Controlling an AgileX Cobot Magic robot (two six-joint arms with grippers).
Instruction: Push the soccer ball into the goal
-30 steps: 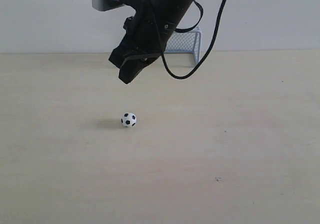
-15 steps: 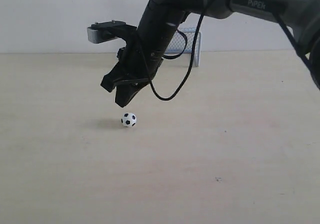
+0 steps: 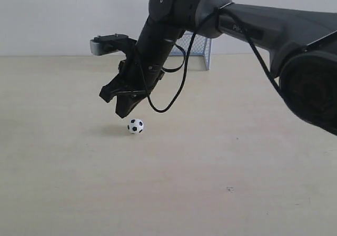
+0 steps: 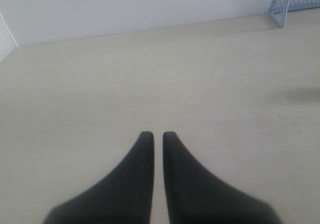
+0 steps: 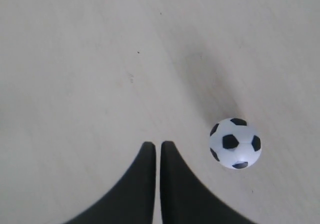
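Right jaws, closed like the left jaws, hover near the soccer ball (image 3: 135, 126).

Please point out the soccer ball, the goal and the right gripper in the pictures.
soccer ball (image 3: 136, 126): exterior view, centre of the ball.
goal (image 3: 200, 45): exterior view, netting near the visible post.
right gripper (image 5: 158, 144): right wrist view, midway between the tips of the shut jaws.

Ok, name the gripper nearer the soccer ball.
Right. The right gripper hangs close by the soccer ball, not touching; the left gripper has no ball in its view, only the goal.
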